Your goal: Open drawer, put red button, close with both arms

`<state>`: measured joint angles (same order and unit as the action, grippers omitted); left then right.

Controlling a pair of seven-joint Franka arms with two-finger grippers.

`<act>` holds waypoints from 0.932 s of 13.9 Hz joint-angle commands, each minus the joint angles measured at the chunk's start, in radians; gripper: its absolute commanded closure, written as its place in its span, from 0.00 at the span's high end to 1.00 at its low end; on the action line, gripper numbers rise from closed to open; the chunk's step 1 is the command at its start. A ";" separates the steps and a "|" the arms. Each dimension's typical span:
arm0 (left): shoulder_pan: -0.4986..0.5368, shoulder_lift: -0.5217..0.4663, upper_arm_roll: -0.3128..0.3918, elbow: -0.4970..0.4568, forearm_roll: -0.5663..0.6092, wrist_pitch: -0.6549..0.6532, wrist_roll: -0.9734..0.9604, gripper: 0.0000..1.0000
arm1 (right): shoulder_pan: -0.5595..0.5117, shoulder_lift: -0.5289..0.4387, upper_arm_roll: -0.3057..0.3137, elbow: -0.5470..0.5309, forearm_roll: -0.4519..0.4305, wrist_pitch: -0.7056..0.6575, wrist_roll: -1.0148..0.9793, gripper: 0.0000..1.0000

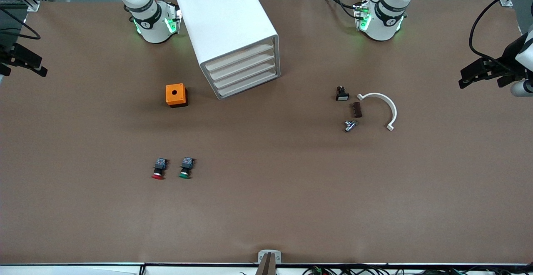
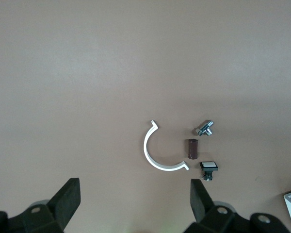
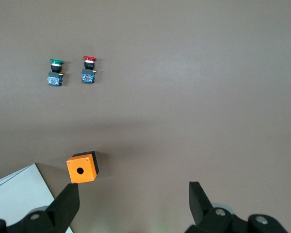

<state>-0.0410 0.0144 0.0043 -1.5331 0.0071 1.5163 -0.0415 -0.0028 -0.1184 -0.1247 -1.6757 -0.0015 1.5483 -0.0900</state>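
Note:
The red button [image 1: 158,169] lies on the brown table, nearer to the front camera than the orange box, beside a green-capped switch [image 1: 186,168]. It also shows in the right wrist view [image 3: 88,69]. The white drawer cabinet [image 1: 233,37] stands between the two arm bases, all its drawers shut. My right gripper [image 1: 38,66] hangs open and empty, high over the right arm's end of the table; its fingers [image 3: 68,204] stand wide apart. My left gripper [image 1: 466,78] hangs open and empty, high over the left arm's end; its fingers [image 2: 68,199] stand wide apart.
An orange box with a hole [image 1: 176,95] sits beside the cabinet. Toward the left arm's end lie a white curved bracket [image 1: 381,108], a small black switch [image 1: 342,93], a brown block [image 1: 357,109] and a metal fitting [image 1: 350,125].

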 commanded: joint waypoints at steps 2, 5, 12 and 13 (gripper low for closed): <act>0.000 0.018 -0.003 0.030 0.008 -0.024 0.006 1.00 | 0.006 -0.013 -0.003 -0.013 -0.015 0.001 -0.007 1.00; 0.013 0.038 -0.001 0.030 0.005 -0.022 0.008 1.00 | 0.007 -0.013 -0.001 -0.001 -0.015 0.001 -0.005 1.00; 0.006 0.211 0.006 0.065 0.019 -0.010 -0.021 1.00 | 0.021 0.155 -0.003 0.040 -0.017 -0.020 -0.005 1.00; 0.006 0.231 0.006 0.065 0.019 -0.010 -0.032 1.00 | 0.026 0.207 -0.003 0.059 -0.021 -0.016 -0.005 1.00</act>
<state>-0.0322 0.1818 0.0101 -1.5166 0.0072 1.5199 -0.0525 0.0034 -0.0118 -0.1260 -1.6691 -0.0027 1.5364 -0.0902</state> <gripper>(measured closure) 0.000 0.000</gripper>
